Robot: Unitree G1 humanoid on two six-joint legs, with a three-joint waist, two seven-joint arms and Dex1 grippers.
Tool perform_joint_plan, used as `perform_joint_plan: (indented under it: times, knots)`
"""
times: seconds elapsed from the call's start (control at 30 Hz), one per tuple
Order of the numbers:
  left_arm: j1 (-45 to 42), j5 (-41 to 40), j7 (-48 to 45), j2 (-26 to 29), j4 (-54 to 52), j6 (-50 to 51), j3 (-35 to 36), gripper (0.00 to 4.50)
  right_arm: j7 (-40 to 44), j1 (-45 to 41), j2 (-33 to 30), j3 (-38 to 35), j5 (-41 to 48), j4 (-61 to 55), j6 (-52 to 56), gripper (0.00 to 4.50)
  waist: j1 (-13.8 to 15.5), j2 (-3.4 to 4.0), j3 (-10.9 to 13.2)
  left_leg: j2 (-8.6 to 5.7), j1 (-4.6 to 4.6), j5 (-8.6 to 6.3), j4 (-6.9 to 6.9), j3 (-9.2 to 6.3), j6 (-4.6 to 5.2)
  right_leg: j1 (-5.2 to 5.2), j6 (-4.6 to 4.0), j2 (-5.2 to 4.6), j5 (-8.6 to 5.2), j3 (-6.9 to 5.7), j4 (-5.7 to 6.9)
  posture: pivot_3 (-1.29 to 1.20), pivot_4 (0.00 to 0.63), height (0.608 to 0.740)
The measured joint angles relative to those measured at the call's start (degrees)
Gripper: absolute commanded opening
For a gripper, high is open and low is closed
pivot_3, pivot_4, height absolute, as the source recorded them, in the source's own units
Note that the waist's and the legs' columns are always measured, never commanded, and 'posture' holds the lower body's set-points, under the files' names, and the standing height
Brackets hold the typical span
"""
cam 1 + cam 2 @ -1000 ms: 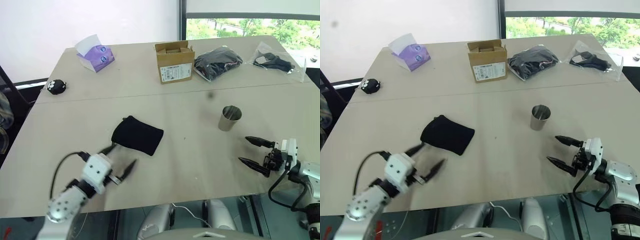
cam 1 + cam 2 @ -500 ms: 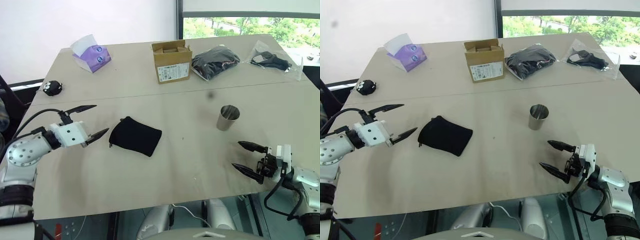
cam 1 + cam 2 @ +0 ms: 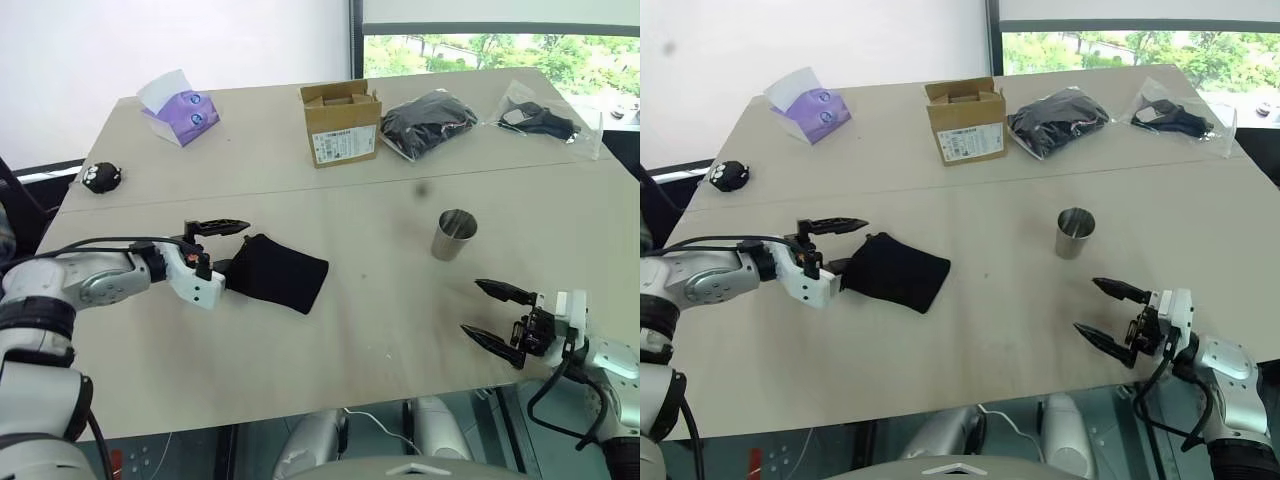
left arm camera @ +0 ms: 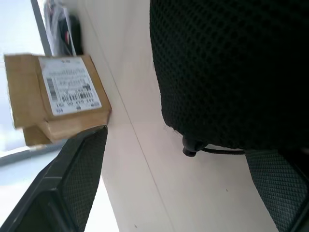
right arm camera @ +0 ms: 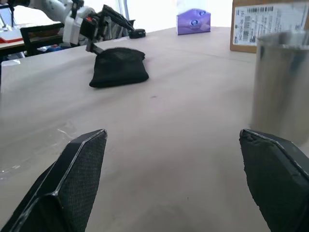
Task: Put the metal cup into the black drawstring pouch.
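Left eye view: the left gripper, fingers apart, sits at the soft black drawstring pouch. The right gripper, fingers apart too, is near the shiny metal cup.

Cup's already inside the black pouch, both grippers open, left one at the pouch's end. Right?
Not quite. The metal cup stands upright on the table, well apart from the black drawstring pouch, as the left eye view shows. The rest holds: the left gripper and the right gripper are open.
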Motion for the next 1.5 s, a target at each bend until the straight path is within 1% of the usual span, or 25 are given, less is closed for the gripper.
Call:
perform_joint_plan:
  times: [0.13,0.23,0.37,0.47,0.53,0.57,0.6,0.67,0.7,0.83,0.87,1.1,1.2,1.23,1.27,1.3,1.33,1.4,1.43,1.47,1.5]
  knots:
    - [-1.3,3.4,8.2,0.6,0.5,-1.7,-4.3,4.50,2.4,0.8,-0.3,0.0,3.3,-3.2,1.2,4.45,-0.1,0.00,0.0,0.01,-0.05,0.00,0.00,0.02,0.00,-0.07,0.00,-0.01,0.00,0.01,0.04,0.00,0.150,0.740]
    - [-1.5,5.0,12.1,1.2,-0.5,-3.4,-6.7,4.50,4.5,0.8,-1.5,0.5,3.4,-3.6,1.0,4.45,-0.1,-0.01,0.0,0.01,-0.05,0.00,0.00,0.04,0.00,-0.09,0.00,-0.01,0.00,0.02,0.05,0.00,0.150,0.740]
    - [-1.5,6.0,14.5,1.6,-2.3,-4.9,-8.6,4.50,5.0,-0.3,-1.5,1.3,3.3,-3.4,1.0,4.45,-0.1,-0.01,0.0,0.01,-0.05,0.00,0.01,0.12,0.00,-0.19,0.01,-0.03,0.00,0.02,0.21,0.00,0.150,0.740]
    - [-0.3,5.5,14.6,1.8,-5.4,-7.3,-9.2,4.50,4.9,-1.4,-1.5,1.3,3.3,-3.3,1.0,4.45,-0.1,-0.01,0.0,0.01,-0.05,0.00,0.01,0.20,0.00,-0.29,0.00,-0.09,0.00,0.01,0.31,0.00,0.150,0.740]
    - [1.2,4.4,14.5,1.9,-7.7,-8.8,-9.3,3.89,4.7,-1.5,-1.4,1.3,3.3,-3.3,1.0,4.50,-0.1,-0.01,0.0,0.01,-0.06,0.00,0.01,0.20,0.00,-0.32,0.00,-0.09,0.00,0.01,0.35,0.00,0.150,0.740]
    - [1.7,4.2,14.5,1.9,-8.4,-9.2,-9.3,3.70,4.7,-1.4,-1.3,1.3,3.3,-3.3,1.0,4.50,-0.2,-0.01,0.0,0.01,-0.07,0.00,0.01,0.20,0.00,-0.34,0.00,-0.09,0.00,0.01,0.37,0.00,0.150,0.740]
    - [1.9,4.0,14.4,1.9,-8.9,-9.5,-9.3,3.41,4.6,-1.3,-1.3,1.3,3.3,-3.3,1.0,4.50,-0.1,-0.01,0.0,0.01,-0.08,0.00,0.01,0.20,0.00,-0.34,0.00,-0.09,0.00,0.01,0.38,0.00,0.150,0.740]
    - [3.2,1.9,14.0,2.0,-11.2,-10.3,-8.4,2.50,4.5,-0.8,-1.0,1.3,3.3,-3.3,0.9,4.50,-0.1,-0.01,0.0,0.01,-0.08,0.00,0.03,0.22,0.00,-0.34,0.00,-0.10,0.00,0.03,0.41,0.00,0.150,0.740]
    - [3.8,0.7,13.6,2.0,-12.3,-10.6,-8.0,2.14,4.4,-0.4,-0.9,1.4,3.2,-3.3,0.9,4.50,-0.1,-0.01,0.0,0.01,-0.08,0.00,0.04,0.22,0.00,-0.34,0.00,-0.10,0.00,0.02,0.41,0.00,0.150,0.740]
    - [5.0,-3.8,10.5,1.8,-14.8,-11.1,-7.6,0.23,4.2,0.2,-0.8,1.6,3.1,-3.4,0.9,4.50,-0.2,-0.01,0.0,0.01,-0.07,0.00,0.10,0.24,0.00,-0.34,0.00,-0.10,0.00,0.05,0.49,0.00,0.150,0.740]
    - [5.4,-5.0,9.3,1.6,-15.1,-10.9,-7.6,0.06,4.1,0.4,-0.8,1.6,3.1,-3.5,0.9,4.50,-0.2,-0.01,0.0,0.01,-0.07,0.00,0.10,0.24,0.00,-0.35,0.00,-0.10,-0.01,0.05,0.50,0.00,0.150,0.740]
    - [7.9,-9.7,2.6,-0.9,-16.5,-8.7,-7.6,0.06,3.2,0.6,-0.7,1.6,3.0,-3.6,0.9,4.50,-0.2,-0.01,0.0,0.00,-0.08,0.00,0.21,0.25,0.00,-0.34,0.00,-0.09,0.00,0.05,0.56,0.00,0.150,0.740]
    - [8.4,-14.1,-1.3,-1.7,-16.6,-7.0,-7.6,0.06,2.9,0.6,-0.7,1.6,3.0,-4.3,0.8,4.50,-0.2,-0.01,0.0,0.01,-0.08,0.00,0.24,0.24,0.00,-0.35,0.00,-0.09,0.00,0.05,0.60,0.00,0.150,0.740]
    - [8.4,-17.1,-3.5,-1.9,-16.6,-5.8,-7.8,0.06,2.7,0.6,-0.7,1.6,3.0,-4.6,0.8,4.50,-0.2,-0.01,0.0,0.01,-0.08,0.00,0.26,0.24,0.00,-0.34,0.00,-0.09,0.00,0.05,0.61,0.00,0.150,0.740]
    - [8.5,-22.1,-6.5,-2.4,-16.6,-3.4,-7.8,0.06,2.3,0.6,-0.7,1.6,3.0,-4.7,0.8,4.50,-0.2,-0.01,0.0,0.01,-0.08,0.00,0.32,0.24,0.01,-0.34,0.00,-0.09,0.00,0.05,0.65,0.00,0.150,0.740]
    - [8.6,-24.2,-7.7,-2.7,-16.6,-2.2,-7.8,0.06,2.1,0.5,-0.7,1.6,3.0,-4.7,0.8,4.50,-0.2,-0.01,0.0,0.01,-0.08,0.00,0.33,0.24,0.01,-0.34,0.00,-0.10,0.00,0.06,0.66,0.00,0.150,0.740]
    - [9.6,-30.7,-11.2,-3.5,-17.4,2.0,-7.6,0.06,1.8,0.4,-0.4,1.6,2.9,-4.8,0.8,4.50,-0.2,0.00,0.0,0.00,-0.09,-0.01,0.37,0.24,0.01,-0.34,0.00,-0.11,0.00,0.06,0.68,0.00,0.150,0.740]
    - [11.9,-43.1,-17.2,-6.2,-20.3,12.0,-5.6,0.06,0.8,0.2,0.2,1.6,2.9,-5.4,0.6,4.50,-0.3,0.01,0.0,0.01,-0.12,-0.01,0.46,0.21,0.02,-0.35,0.00,-0.10,0.00,0.06,0.76,0.00,0.150,0.740]
    - [12.9,-47.1,-19.0,-7.4,-21.9,16.6,-4.4,0.06,0.3,0.0,0.3,1.6,2.8,-5.5,0.4,4.50,-0.3,0.01,0.0,0.01,-0.12,-0.01,0.48,0.21,0.02,-0.35,0.00,-0.10,-0.01,0.06,0.78,0.00,0.150,0.740]
    - [14.0,-51.9,-21.0,-8.9,-24.6,23.5,-2.3,0.06,-1.3,-0.4,0.4,1.5,2.0,-5.6,0.3,4.50,-0.4,0.01,0.0,0.01,-0.12,-0.01,0.52,0.21,0.02,-0.35,0.00,-0.10,-0.01,0.07,0.81,0.00,0.150,0.740]
    - [15.2,-56.5,-22.6,-10.0,-28.4,32.4,0.5,0.06,-4.8,-1.4,0.4,1.3,0.3,-5.5,0.6,4.50,-0.5,0.00,0.0,0.02,-0.11,-0.01,0.57,0.23,0.01,-0.35,0.00,-0.07,0.00,0.11,0.83,0.00,0.150,0.740]
